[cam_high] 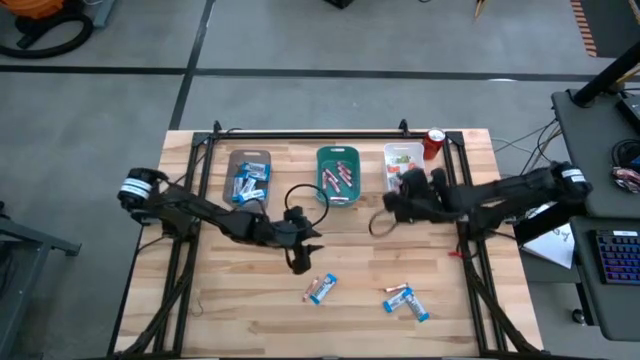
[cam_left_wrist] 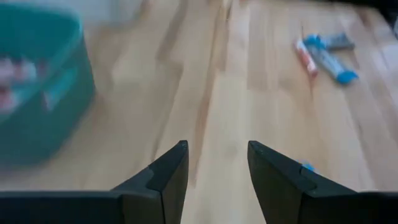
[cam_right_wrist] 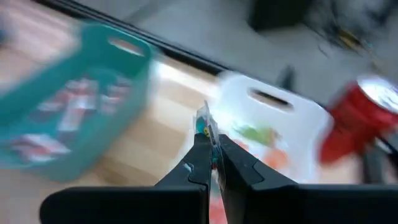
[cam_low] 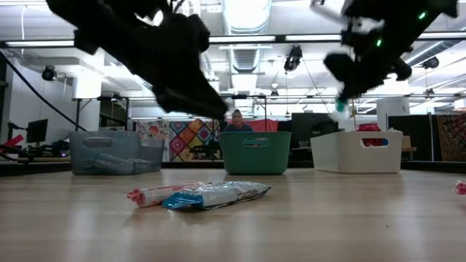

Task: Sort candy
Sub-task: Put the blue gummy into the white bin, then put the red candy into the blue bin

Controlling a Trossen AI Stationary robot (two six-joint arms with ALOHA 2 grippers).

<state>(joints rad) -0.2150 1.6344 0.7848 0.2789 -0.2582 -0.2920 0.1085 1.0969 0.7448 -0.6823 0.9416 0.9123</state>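
My right gripper (cam_right_wrist: 212, 140) is shut on a small candy (cam_right_wrist: 204, 121) with a green-blue wrapper and hangs in the air just in front of the white tray (cam_high: 402, 165). Nothing lies between the fingers of my open left gripper (cam_left_wrist: 217, 146), which hovers over bare wood at mid table (cam_high: 300, 262), in front of the teal tray (cam_high: 338, 175). Blue-and-white and red candy lies flat on the table near the front (cam_high: 320, 288) and front right (cam_high: 405, 300). More candy fills the brown tray (cam_high: 248, 178). My right gripper pinches the small candy's wrapper (cam_right_wrist: 207, 132) between its two fingertips. One end of the wrapper sticks out beyond the tips. The candy is lifted clear of the table; in the low view it shows as a teal speck (cam_low: 340, 107) at the fingertips.
A red can (cam_high: 434, 143) stands at the far right corner, beside the white tray. A black frame rail (cam_high: 310, 132) runs along the far edge behind the three trays. A cable loop (cam_high: 380, 225) hangs under the right arm. Open wood lies between the two candy groups.
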